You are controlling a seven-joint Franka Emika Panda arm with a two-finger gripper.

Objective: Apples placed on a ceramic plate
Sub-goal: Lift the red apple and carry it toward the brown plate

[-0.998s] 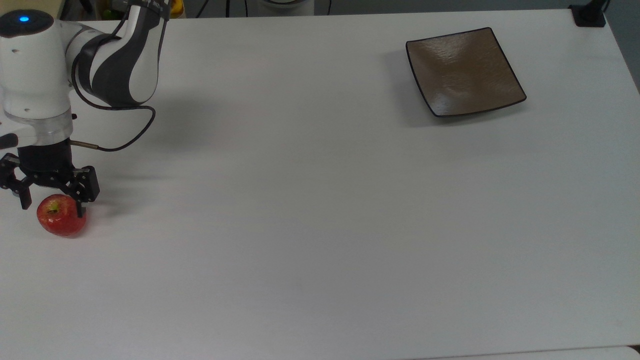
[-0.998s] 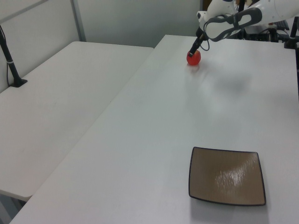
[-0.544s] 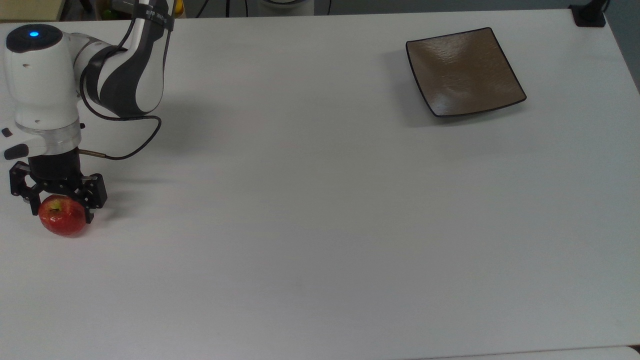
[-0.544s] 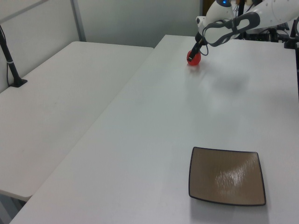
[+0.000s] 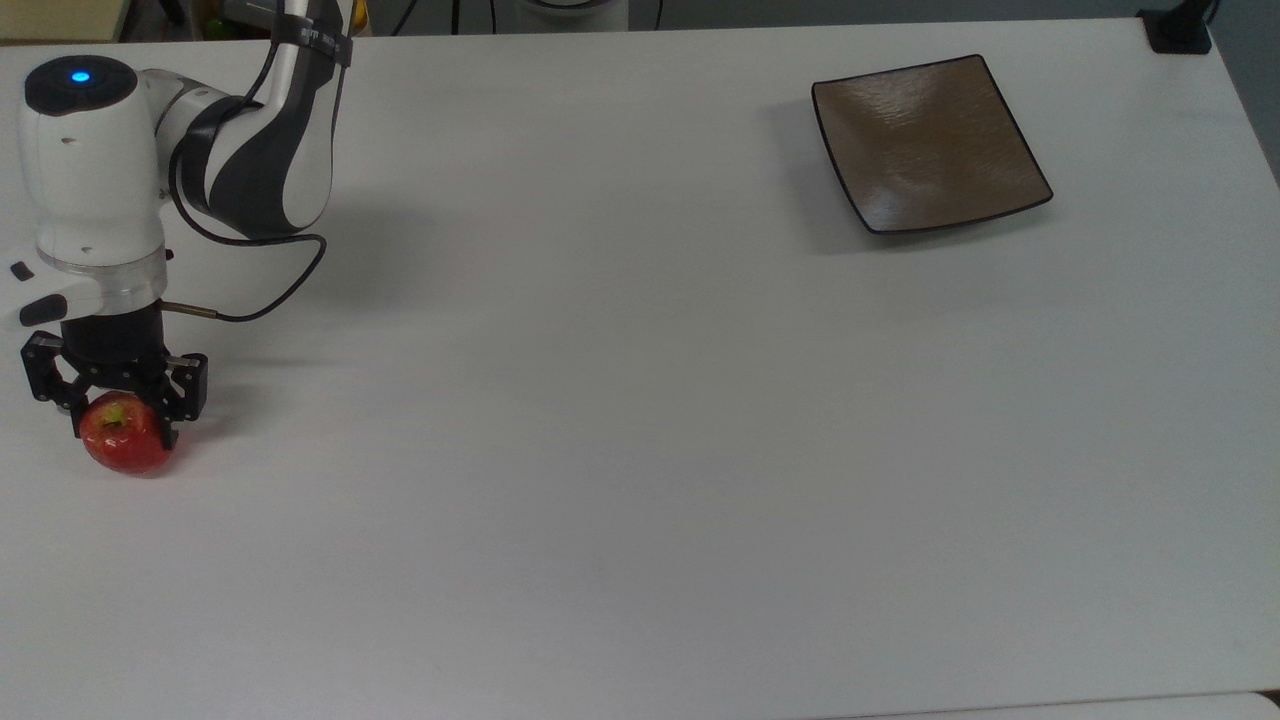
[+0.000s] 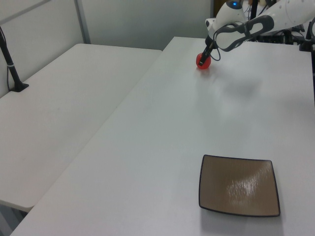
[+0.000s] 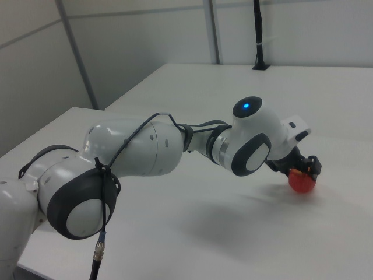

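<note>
— Pincer (image 5: 118, 408) first: where is it?

— At the far left of the top view, pointing down at a slant over the apple (image 5: 124, 438). Its two black fingers (image 5: 186, 385) stand one on each side of the fruit, close against its upper half.

— Has it got hold of the apple?

— The fingers look pressed to both sides, so I take it as clamped on the fruit. The apple's underside appears to sit on the white desk (image 5: 640, 450), with a small shadow right beside it.

— What does the apple look like?

— Small, glossy, red, with a yellow-green patch around a short dark stem that faces up between the fingers.

— And the plate?

— The plate (image 5: 928, 143) is square, shallow, brown and shiny with a thin dark rim. It lies flat near the upper right of the top view, well apart from the apple, almost the whole desk between them. Nothing lies on it.

— Do the side cameras agree?

— In the left view the plate (image 6: 239, 185) is near the bottom, and the apple (image 6: 203, 61) is a red spot far up the desk under the arm (image 6: 246, 22). In the right view the white arm (image 7: 145, 151) stretches across toward the right view's right, a blue light glowing on its wrist, and the pincer (image 7: 303, 169) sits on top of the apple (image 7: 302, 182).

— Anything else around?

— A black cable (image 5: 250, 300) loops from the arm down to the wrist, and a second white desk (image 6: 54, 113) stands alongside on the left view's left.
</note>
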